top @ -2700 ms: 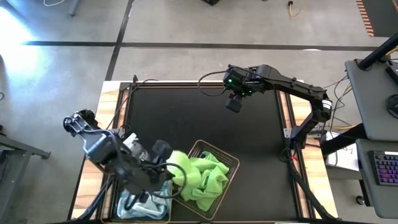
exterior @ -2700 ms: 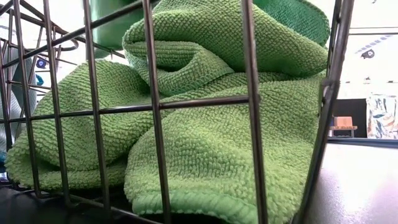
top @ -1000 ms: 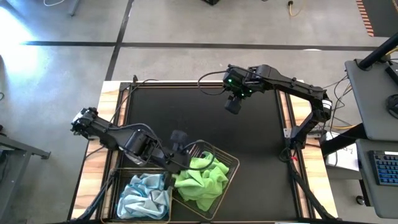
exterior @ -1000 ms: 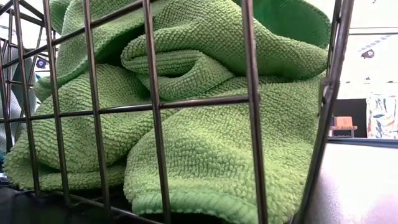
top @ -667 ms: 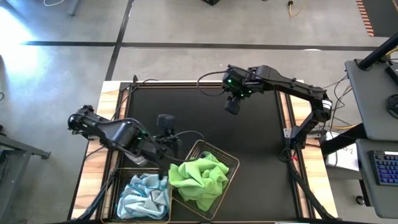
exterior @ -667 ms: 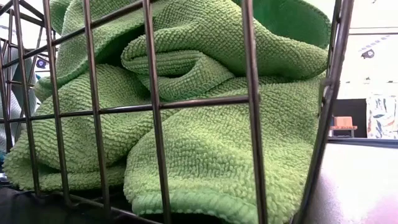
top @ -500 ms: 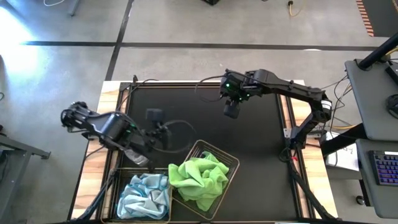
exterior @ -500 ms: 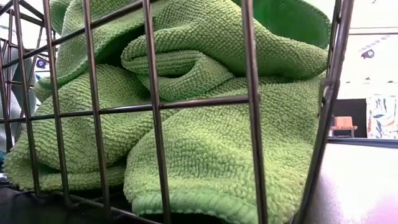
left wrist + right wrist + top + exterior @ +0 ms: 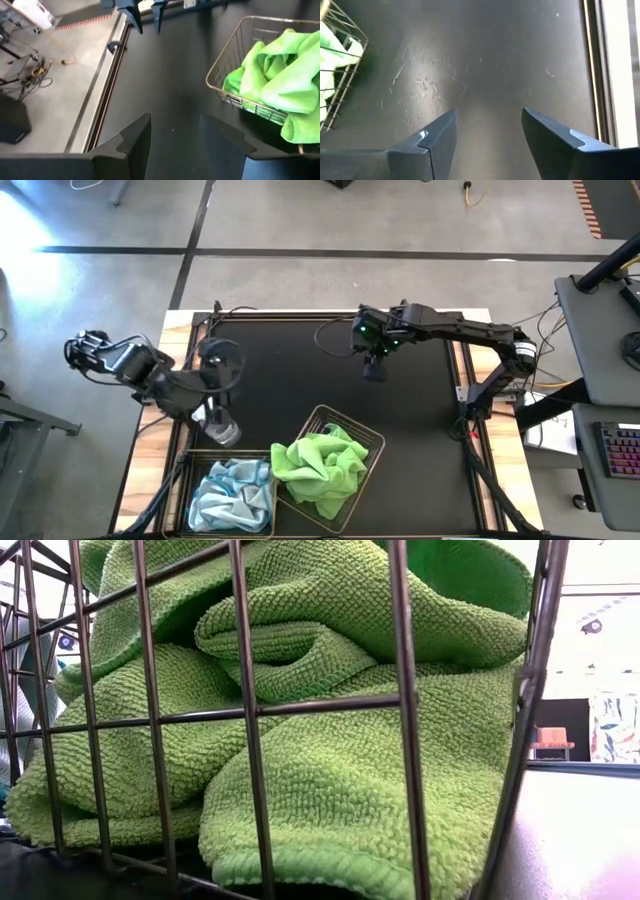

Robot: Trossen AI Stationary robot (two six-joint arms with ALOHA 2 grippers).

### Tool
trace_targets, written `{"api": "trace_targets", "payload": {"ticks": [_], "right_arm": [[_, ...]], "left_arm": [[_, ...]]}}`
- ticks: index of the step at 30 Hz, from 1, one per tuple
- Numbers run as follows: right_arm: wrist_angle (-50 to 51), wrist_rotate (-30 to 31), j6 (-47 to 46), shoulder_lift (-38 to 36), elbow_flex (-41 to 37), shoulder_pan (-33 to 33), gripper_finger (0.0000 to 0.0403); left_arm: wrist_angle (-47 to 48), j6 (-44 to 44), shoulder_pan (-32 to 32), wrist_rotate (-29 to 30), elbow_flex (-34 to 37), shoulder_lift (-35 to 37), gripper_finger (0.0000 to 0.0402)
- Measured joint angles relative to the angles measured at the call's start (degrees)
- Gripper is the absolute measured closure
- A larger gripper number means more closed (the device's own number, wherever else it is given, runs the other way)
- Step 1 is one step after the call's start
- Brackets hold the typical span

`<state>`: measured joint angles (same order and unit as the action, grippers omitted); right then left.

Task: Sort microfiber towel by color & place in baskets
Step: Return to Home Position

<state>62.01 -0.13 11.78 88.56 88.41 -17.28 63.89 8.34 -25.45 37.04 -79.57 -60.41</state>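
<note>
I counted one right basket (image 9: 356,425) of green towels (image 9: 318,470), one left basket (image 9: 205,453) of blue towels (image 9: 232,495). The left gripper (image 9: 175,120) and right gripper (image 9: 489,114) gaped empty over the black mat (image 9: 300,360), concrete floor (image 9: 300,220) beyond.

Apparently empty, left pincer (image 9: 175,118) and right pincer (image 9: 489,112) gape.

Black jointed arms (image 9: 460,332), green wrist light (image 9: 363,330)
</note>
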Motion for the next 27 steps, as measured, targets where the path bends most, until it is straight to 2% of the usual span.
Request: {"api": "trace_targets", "payload": {"ticks": [5,7,11,14,19,22,27], "right_arm": [[-3.7,-1.2,0.3,-3.4,-1.3,0.0,0.0188],[-7.1,-4.5,0.3,-5.6,-3.3,-0.5,0.0188],[-14.9,-15.7,-0.8,-10.8,-10.4,-1.4,0.0188],[-16.1,-17.9,-3.7,-14.3,-15.5,-1.5,0.0188],[-15.6,-17.9,-12.4,-19.2,-21.5,-1.5,0.0188],[-15.5,-17.9,-13.7,-21.6,-24.8,-1.5,0.0188],[-15.6,-17.9,-12.7,-24.9,-28.8,-1.5,0.0188]], "left_arm": [[-10.6,-5.2,0.0,0.0,10.5,8.2,0.0247],[-15.4,-7.6,0.0,-0.3,14.8,11.0,0.0247],[-25.3,-11.1,0.0,-4.2,22.8,15.3,0.0247],[-35.8,-13.3,0.0,-8.8,27.5,16.5,0.0247],[-47.8,-23.1,0.0,-17.3,31.1,15.6,0.0247],[-49.2,-27.2,0.1,-15.5,31.8,14.1,0.0247],[-49.3,-29.3,2.4,-12.2,31.6,13.5,0.0247]]}}
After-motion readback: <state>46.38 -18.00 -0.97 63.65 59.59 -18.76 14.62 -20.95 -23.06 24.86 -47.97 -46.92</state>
